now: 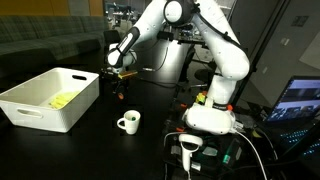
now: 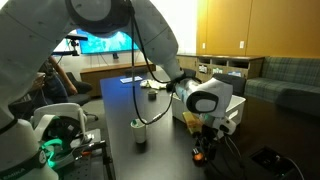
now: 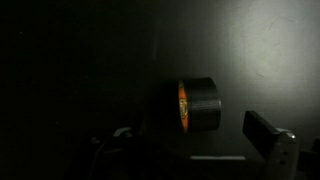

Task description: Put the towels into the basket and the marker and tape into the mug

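Fingers: spread, gripping nothing.
Tape: on edge on the tabletop, just ahead of them, untouched.
Mug: well apart.
Basket: close beside; yellow towel inside.

Yellow towel lies in the white basket, white mug stands upright, black tape roll on edge.

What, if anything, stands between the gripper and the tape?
Nothing visible. In the wrist view the tape sits on the dark table ahead of the fingers, with only bare tabletop between.
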